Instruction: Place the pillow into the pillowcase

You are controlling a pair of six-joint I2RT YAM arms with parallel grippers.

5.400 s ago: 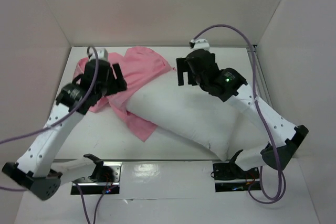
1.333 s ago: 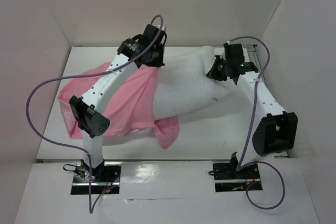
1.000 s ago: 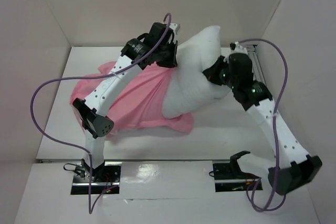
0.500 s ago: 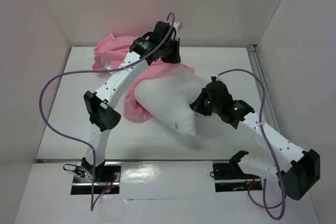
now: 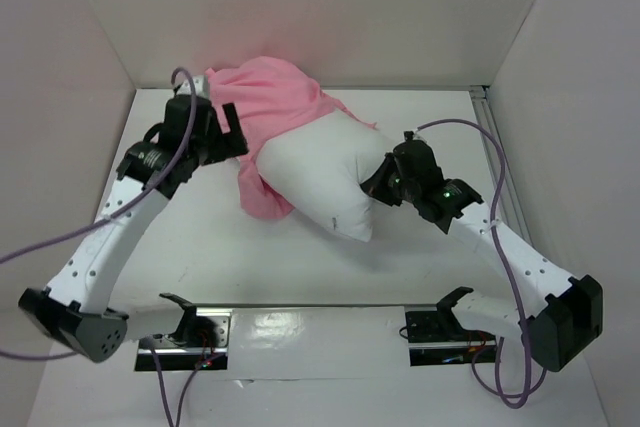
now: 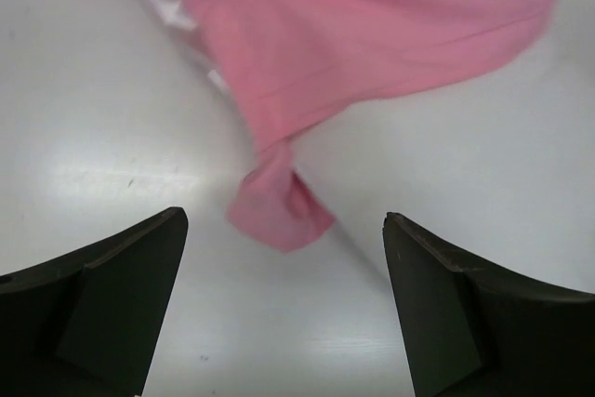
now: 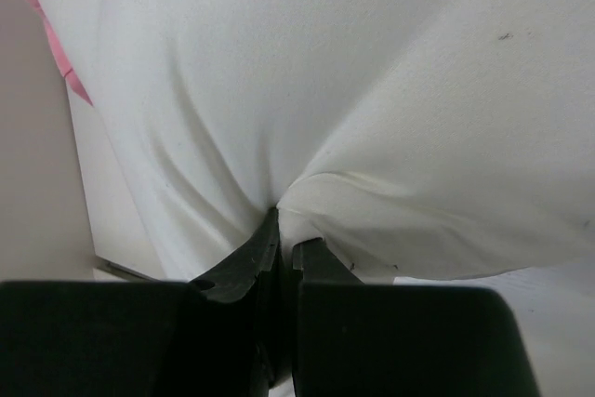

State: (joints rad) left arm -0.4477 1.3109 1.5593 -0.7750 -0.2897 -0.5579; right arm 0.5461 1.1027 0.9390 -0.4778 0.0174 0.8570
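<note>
Pillow [image 5: 318,175] sits mid-bench [image 5: 200,247], plump and white, back end tucked in the crumpled pink pillowcase [image 5: 272,102] bunched near the back wall; open bench in front and on both sides. Left tool [image 6: 284,220] gapes wide, gripping nothing, above a pink corner. Right tool [image 7: 284,241] pinches a pillow fold.

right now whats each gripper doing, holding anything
Left gripper: open, holding nothing; the pillowcase lies ahead of it, not gripped.
Right gripper: shut on a fold of the pillow.

Bright even light, faint shadows, slight blur.
</note>
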